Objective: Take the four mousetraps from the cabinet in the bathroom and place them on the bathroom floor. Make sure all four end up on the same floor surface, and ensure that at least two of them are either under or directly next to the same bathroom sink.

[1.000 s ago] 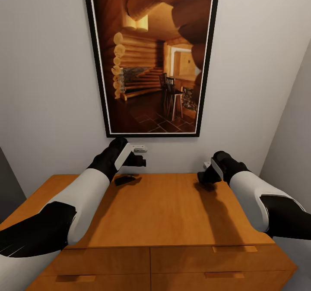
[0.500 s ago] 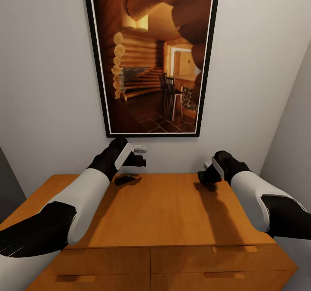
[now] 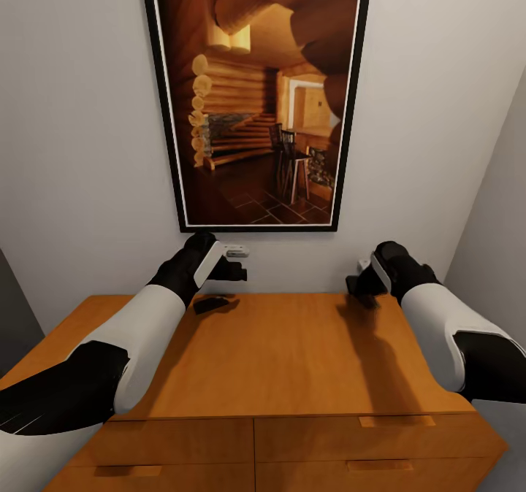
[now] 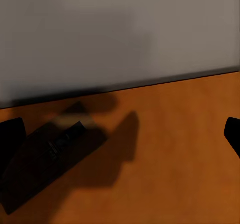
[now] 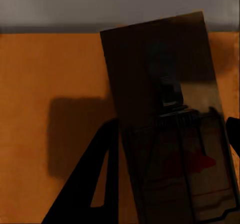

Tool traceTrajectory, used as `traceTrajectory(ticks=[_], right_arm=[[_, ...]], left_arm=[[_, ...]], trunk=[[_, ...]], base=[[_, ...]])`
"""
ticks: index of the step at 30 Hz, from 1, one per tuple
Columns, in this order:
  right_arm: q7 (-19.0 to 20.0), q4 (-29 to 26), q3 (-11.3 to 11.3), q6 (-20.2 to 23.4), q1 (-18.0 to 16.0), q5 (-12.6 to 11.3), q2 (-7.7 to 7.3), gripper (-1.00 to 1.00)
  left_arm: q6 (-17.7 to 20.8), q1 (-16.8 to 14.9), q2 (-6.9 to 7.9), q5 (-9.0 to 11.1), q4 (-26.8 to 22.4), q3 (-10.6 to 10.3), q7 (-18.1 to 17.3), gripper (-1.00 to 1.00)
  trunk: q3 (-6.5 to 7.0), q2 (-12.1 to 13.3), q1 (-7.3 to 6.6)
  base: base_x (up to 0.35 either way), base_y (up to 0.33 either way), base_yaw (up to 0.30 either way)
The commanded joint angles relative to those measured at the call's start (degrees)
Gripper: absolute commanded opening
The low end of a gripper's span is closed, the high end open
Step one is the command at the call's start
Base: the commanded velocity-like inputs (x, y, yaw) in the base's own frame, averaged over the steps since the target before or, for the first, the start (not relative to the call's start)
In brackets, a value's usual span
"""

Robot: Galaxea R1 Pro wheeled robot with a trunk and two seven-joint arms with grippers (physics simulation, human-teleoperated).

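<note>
The orange-brown cabinet (image 3: 292,360) stands against the wall below me. One dark mousetrap (image 3: 212,304) lies flat near the back edge of its top. My left gripper (image 3: 229,270) hovers just above that mousetrap (image 4: 50,159), open, its fingertips (image 4: 232,134) spread wide at either side. My right gripper (image 3: 361,287) hangs above the right rear of the top, shut on a second mousetrap (image 5: 170,124). That trap sits close before the right wrist camera and casts a shadow on the wood below.
A large framed picture (image 3: 256,98) of a log interior hangs on the grey wall behind the cabinet. A side wall (image 3: 497,207) closes the corner on the right. Drawer fronts with slim bar handles (image 3: 394,420) face me.
The right gripper has risen off the cabinet top and shifted a little right, with the mousetrap in it. The left arm and its mousetrap have not moved.
</note>
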Motion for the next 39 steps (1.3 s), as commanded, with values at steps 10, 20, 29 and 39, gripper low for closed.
traceTrajectory(ticks=[10, 20, 29, 39], right_arm=[[0.05, -2.21, -0.23, 0.21, -0.02, 0.65, 0.16, -1.0], [-0.07, -2.95, 0.57, 0.21, -0.02, 1.17, 0.24, -1.0], [-0.06, -4.71, 0.49, 0.21, -0.02, 1.25, -0.21, -1.0], [-0.01, -5.18, 0.41, 0.21, -0.02, 1.12, -0.32, -1.0]], left_arm=[[0.14, -0.05, 0.0, 0.61, -0.03, -0.13, 0.54, 1.0], [0.13, -0.05, 0.0, 0.61, -0.03, -0.13, 0.53, 1.0], [0.13, -0.05, 0.0, 0.61, -0.03, -0.13, 0.61, 1.0], [0.17, -0.05, 0.0, 0.56, -0.03, -0.2, 0.62, 1.0]], trunk=[[-0.07, -0.04, 0.0], [-0.07, -0.04, 0.0], [-0.07, -0.04, 0.0], [-0.07, -0.04, 0.0]], base=[[0.0, 0.0, 0.0], [0.0, 0.0, 0.0], [0.0, 0.0, 0.0], [0.0, 0.0, 0.0]])
